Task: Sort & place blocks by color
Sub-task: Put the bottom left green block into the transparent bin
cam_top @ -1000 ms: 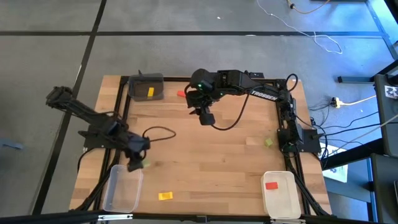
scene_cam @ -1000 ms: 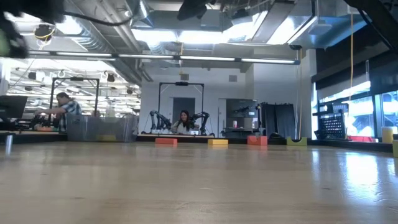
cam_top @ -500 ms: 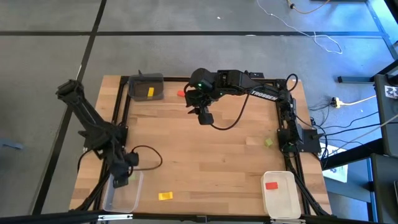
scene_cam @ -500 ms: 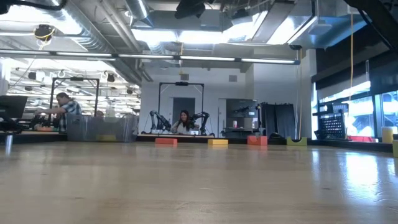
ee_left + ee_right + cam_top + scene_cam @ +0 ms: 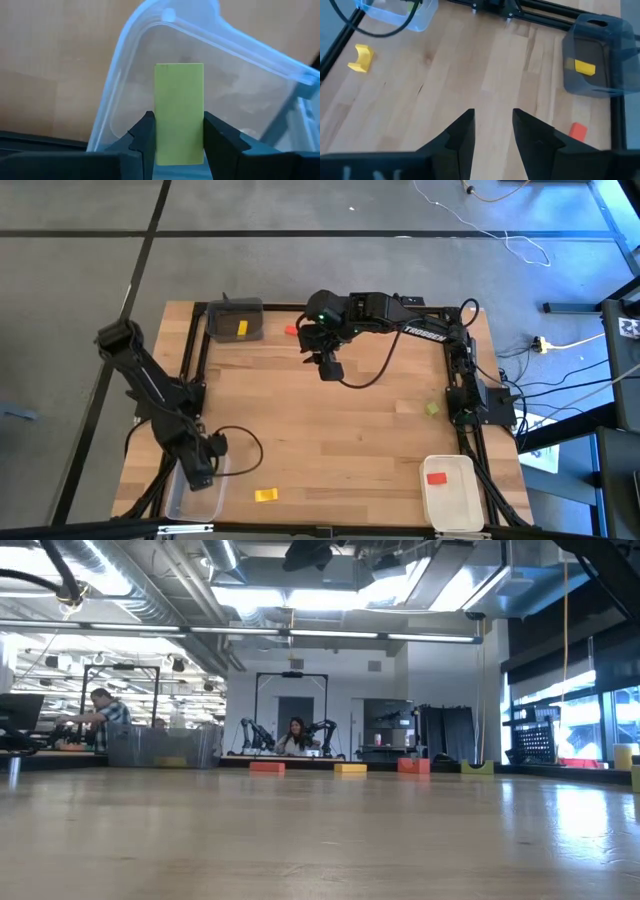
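light green block (image 5: 179,112) over a clear bin (image 5: 145,55). yellow block (image 5: 584,66) inside dark bin (image 5: 592,55); red block (image 5: 436,478) in white bin (image 5: 449,502).

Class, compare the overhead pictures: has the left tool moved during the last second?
Yes. The left tool, gripping a green block, has travelled toward the table's near-left corner and now hangs over the clear bin.
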